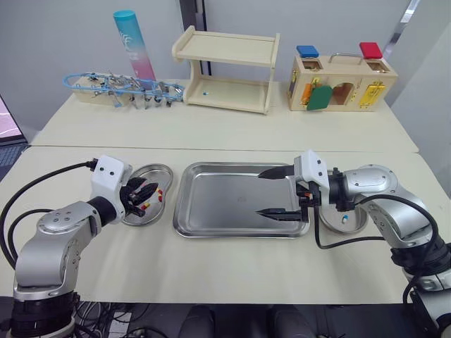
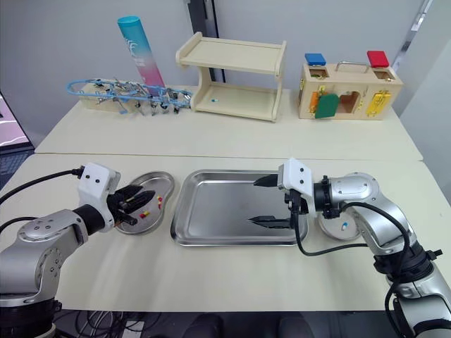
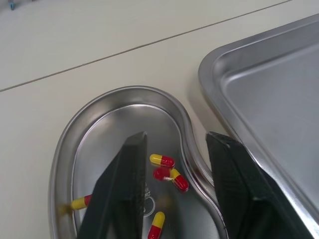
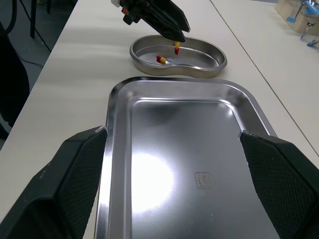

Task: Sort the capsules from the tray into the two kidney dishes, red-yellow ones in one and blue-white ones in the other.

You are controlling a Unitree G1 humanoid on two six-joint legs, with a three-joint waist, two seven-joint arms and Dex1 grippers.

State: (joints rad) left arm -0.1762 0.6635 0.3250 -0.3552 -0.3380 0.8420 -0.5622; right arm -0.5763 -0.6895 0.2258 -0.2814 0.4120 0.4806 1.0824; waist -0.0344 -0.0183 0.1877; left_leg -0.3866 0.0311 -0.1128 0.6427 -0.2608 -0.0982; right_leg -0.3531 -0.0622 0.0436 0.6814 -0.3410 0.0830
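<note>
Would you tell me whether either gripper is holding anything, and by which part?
Nothing is held: the left gripper and the right gripper are both open and empty.

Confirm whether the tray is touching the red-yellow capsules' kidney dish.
Apart: the left eye view shows a strip of table between kidney dish and tray.

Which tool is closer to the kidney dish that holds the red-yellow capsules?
Left. The left tool hangs over that kidney dish; the right tool is over the tray's right end, apart from it.
</note>
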